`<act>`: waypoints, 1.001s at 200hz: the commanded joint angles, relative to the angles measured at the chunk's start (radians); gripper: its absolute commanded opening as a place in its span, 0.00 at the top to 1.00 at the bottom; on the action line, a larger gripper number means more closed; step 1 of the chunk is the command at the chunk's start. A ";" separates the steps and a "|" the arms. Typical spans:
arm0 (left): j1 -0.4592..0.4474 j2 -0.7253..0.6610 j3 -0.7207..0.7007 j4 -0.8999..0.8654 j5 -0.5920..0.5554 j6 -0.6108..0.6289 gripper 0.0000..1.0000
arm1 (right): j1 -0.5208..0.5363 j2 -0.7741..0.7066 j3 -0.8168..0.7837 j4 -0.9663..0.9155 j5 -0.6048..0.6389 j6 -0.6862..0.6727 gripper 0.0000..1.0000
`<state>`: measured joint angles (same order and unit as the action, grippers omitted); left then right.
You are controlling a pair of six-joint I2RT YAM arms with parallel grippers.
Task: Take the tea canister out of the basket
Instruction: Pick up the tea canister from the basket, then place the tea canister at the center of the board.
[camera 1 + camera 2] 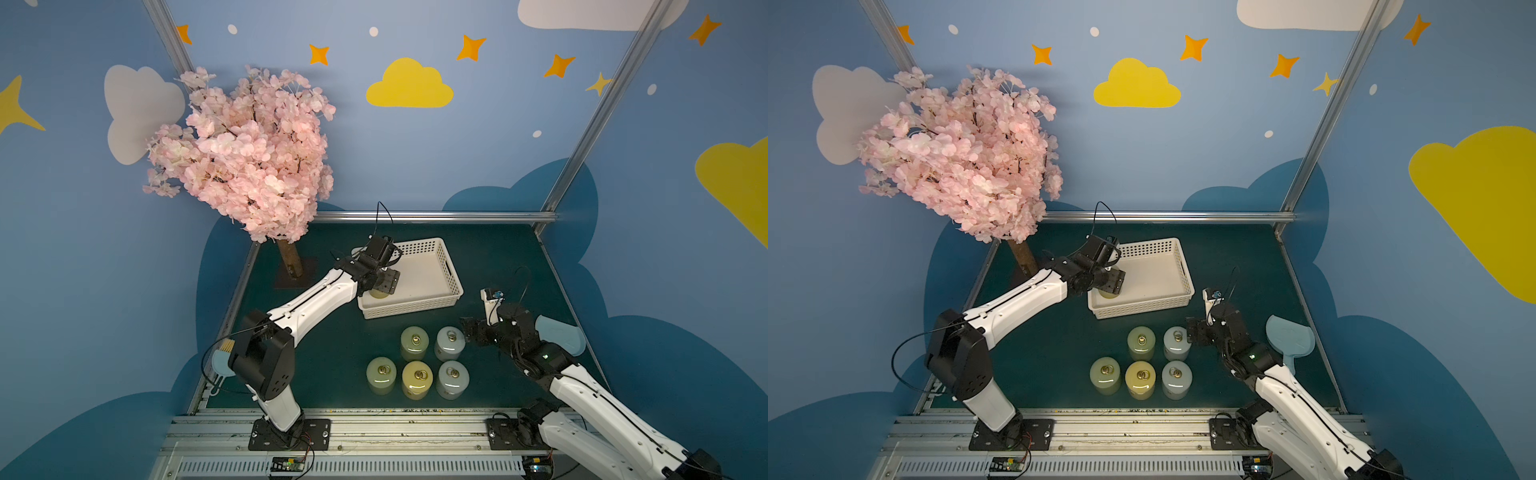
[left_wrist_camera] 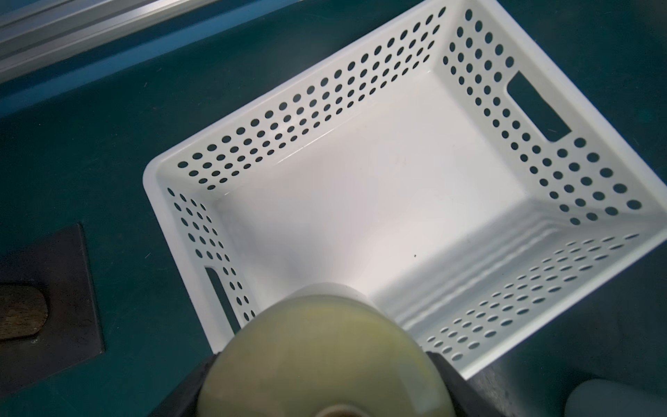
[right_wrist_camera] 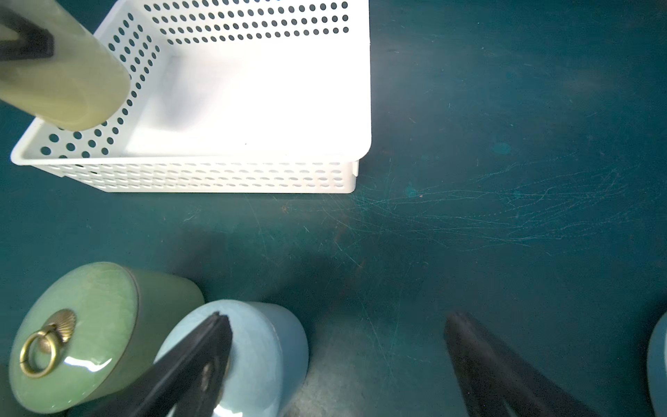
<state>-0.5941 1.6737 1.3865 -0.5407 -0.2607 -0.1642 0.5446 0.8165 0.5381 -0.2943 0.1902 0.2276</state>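
The white perforated basket (image 1: 453,274) (image 1: 1185,272) (image 2: 155,187) (image 3: 364,108) sits at mid-table. Nothing lies in it. My left gripper (image 1: 384,286) (image 1: 1115,286) (image 2: 323,372) is shut on a pale yellow-green tea canister (image 1: 379,294) (image 1: 1108,294) (image 2: 317,346) (image 3: 72,90), gripping its top. The canister hangs upright over the basket's near-left corner, and its base covers the rim in the right wrist view. My right gripper (image 1: 467,328) (image 1: 1192,330) (image 3: 339,325) stands open and holds nothing, just right of the canisters on the table.
Several lidded canisters (image 1: 414,343) (image 1: 1141,376) stand in two rows in front of the basket, among them a green one (image 3: 79,335) and a blue one (image 3: 260,353) beside my right fingers. A pink blossom tree (image 1: 245,153) rises at the back left. A pale blue scoop (image 1: 561,334) lies at the right edge.
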 commanded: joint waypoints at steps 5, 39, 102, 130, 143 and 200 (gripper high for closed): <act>-0.015 -0.098 -0.033 0.037 0.012 -0.004 0.44 | -0.005 -0.010 -0.013 0.023 0.002 0.002 0.02; -0.044 -0.181 -0.107 0.042 0.020 -0.016 0.44 | -0.005 -0.016 -0.013 0.021 0.002 0.004 0.02; -0.106 -0.296 -0.220 0.035 0.014 -0.039 0.44 | -0.005 -0.021 -0.014 0.021 0.006 0.004 0.02; -0.132 -0.335 -0.261 0.038 0.004 -0.049 0.44 | -0.004 -0.021 -0.015 0.021 0.005 0.004 0.02; -0.147 -0.351 -0.281 0.042 0.002 -0.052 0.45 | -0.004 -0.021 -0.014 0.021 0.004 0.004 0.02; -0.198 -0.434 -0.393 0.100 -0.019 -0.069 0.45 | -0.005 -0.026 -0.017 0.022 0.006 0.006 0.02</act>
<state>-0.7788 1.2984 1.0065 -0.5266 -0.2497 -0.2134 0.5438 0.8051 0.5365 -0.2943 0.1905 0.2279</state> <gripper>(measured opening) 0.801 0.982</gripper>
